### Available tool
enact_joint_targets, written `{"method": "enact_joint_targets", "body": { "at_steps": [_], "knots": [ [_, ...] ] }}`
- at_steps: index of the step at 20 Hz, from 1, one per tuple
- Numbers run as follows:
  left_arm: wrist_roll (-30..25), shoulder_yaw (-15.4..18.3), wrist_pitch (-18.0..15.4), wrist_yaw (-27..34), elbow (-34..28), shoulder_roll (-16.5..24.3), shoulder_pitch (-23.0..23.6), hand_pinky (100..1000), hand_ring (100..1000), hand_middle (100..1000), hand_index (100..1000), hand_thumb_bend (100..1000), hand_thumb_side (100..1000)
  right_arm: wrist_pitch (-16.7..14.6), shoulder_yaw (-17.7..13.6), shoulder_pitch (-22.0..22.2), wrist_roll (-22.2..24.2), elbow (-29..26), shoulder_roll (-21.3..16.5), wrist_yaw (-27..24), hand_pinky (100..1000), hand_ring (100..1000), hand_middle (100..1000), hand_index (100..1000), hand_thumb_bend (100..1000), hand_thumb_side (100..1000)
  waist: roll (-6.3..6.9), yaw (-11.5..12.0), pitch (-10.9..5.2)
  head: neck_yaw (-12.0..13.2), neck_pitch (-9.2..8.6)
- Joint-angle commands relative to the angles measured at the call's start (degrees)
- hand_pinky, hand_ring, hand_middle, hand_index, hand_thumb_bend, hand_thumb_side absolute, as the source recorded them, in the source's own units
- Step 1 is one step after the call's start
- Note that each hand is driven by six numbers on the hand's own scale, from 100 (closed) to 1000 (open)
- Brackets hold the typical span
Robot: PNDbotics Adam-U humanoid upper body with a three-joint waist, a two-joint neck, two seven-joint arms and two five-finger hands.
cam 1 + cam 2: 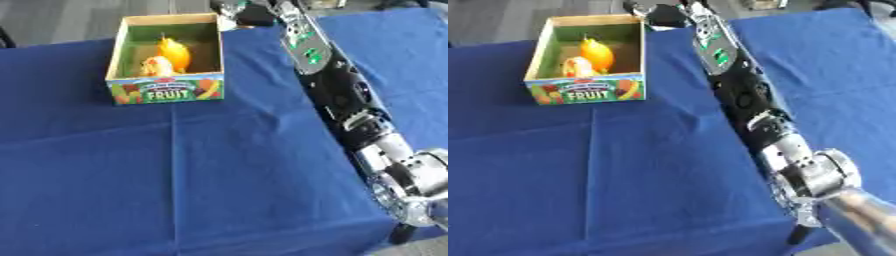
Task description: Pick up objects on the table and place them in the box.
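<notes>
The right hand (651, 11) reached to the far edge of the bench (201, 180), just beyond the far right corner of the box (166, 55), and so little of it showed at the top of the view that whether its fingers were released, clenched or grasping something could not be told. Behind it the right arm (337, 85) ran in a long diagonal from the near right corner of the bench up to that far edge, black with green-lit panels and silver joints near the shoulder; stretched out like that, it looked to be either reaching for something past the box or hovering beside it, though nothing in its grasp was visible. The box, a cardboard one with a green inside and the word FRUIT on its near wall, stood toward the far left of the bench, its open top facing up, presumably so things could be dropped straight in. Inside it lay an orange fruit (174, 52) leaning against the far wall and a paler, rounded piece (157, 65) just beside it, nearer the front wall; both sat to the left of the fingers, close by but apart from them, with the box wall between. The blue cloth (623, 165) covering the bench showed no further objects in the open. The left hand appeared in neither view.
</notes>
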Motion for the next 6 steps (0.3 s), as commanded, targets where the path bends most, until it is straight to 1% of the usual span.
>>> {"method": "enact_joint_targets", "body": {
  "at_steps": [1,2,6],
  "knots": [
    [0.6,0.9,-0.1,-0.3,-0.8,0.9,-0.1,753,612,540,750,100,540,0.3,0.7,1.3,1.3,-6.3,-4.7,-7.2,839,830,793,873,377,417,-0.05,-0.3,-0.95,0.6,0.27],
    [0.9,1.1,0.0,-0.3,-0.8,0.9,0.0,753,612,540,750,100,540,0.3,0.9,2.6,1.8,-8.1,-5.8,-9.4,839,830,792,872,391,404,-0.06,-0.5,-0.93,0.8,0.27],
    [1.7,1.7,0.0,-0.5,-0.8,0.9,0.2,753,617,546,750,100,539,0.3,0.9,7.8,3.7,-14.8,-9.5,-16.6,833,823,773,855,367,404,-0.05,-1.4,-0.85,1.2,0.27]
  ]
}}
